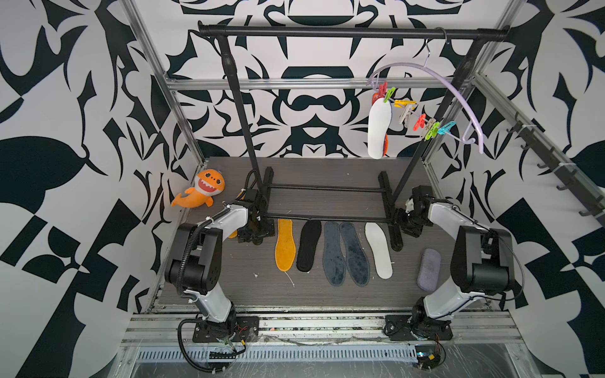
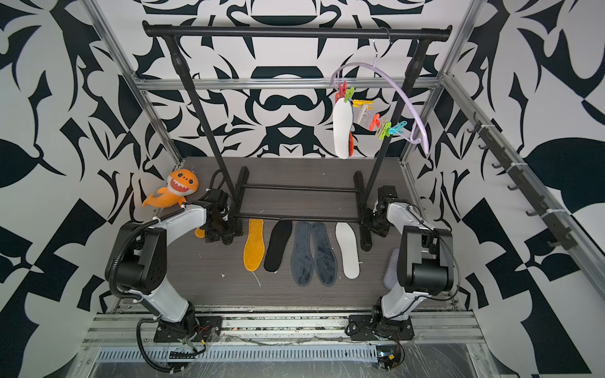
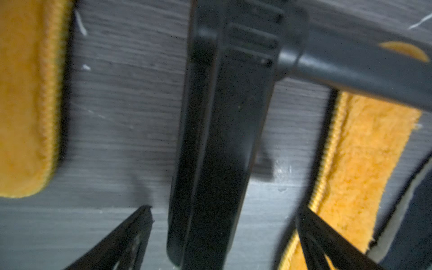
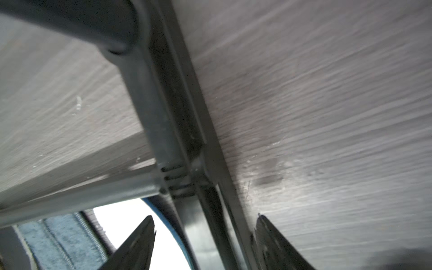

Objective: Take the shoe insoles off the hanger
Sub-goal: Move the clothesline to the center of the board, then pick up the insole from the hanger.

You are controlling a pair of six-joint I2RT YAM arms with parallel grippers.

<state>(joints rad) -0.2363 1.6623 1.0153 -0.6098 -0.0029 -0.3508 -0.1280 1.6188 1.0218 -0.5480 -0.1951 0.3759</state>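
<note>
Room is tight down low. Both my arms reach forward and bend down at the black rail (image 1: 327, 31), 1 at each foot. My left gripper (image 3: 224, 217) is spread wide over the left foot (image 3: 219, 140), grasping nothing. My right gripper (image 4: 205, 224) gapes over the right foot (image 4: 173, 117), also empty. High on the right, the lilac hanger (image 1: 455, 95) hangs tilted with a smooth white insole (image 1: 378, 129) and an orange-edged insole (image 1: 385, 145) pegged on. On the grey wood floor (image 1: 229, 288) lie a fuzzy orange insole (image 1: 284, 245), a black insole (image 1: 309, 245), 2 fuzzy grey-blue insoles (image 1: 334, 253) and another white insole (image 1: 378, 250), side by side.
</note>
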